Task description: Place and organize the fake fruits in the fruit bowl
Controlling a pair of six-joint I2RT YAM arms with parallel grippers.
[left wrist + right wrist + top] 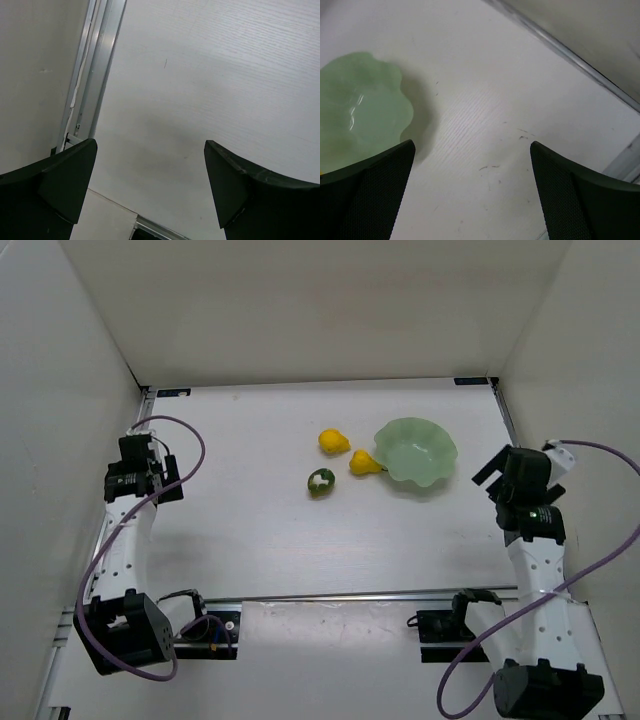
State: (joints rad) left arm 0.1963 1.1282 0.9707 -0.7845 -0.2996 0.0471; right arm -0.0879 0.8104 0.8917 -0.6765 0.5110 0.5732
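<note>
The mint-green fruit bowl with a wavy rim stands right of the table's middle and holds no fruit; it also shows at the left of the right wrist view. One yellow pear lies left of it. A second yellow pear touches the bowl's left rim. The dark green fruit with a white patch lies in front of them. My left gripper is open and empty at the far left. My right gripper is open and empty just right of the bowl.
White walls enclose the table on three sides. A metal rail runs along the near edge, and a side rail lies beside my left gripper. Another rail crosses the right wrist view's far corner.
</note>
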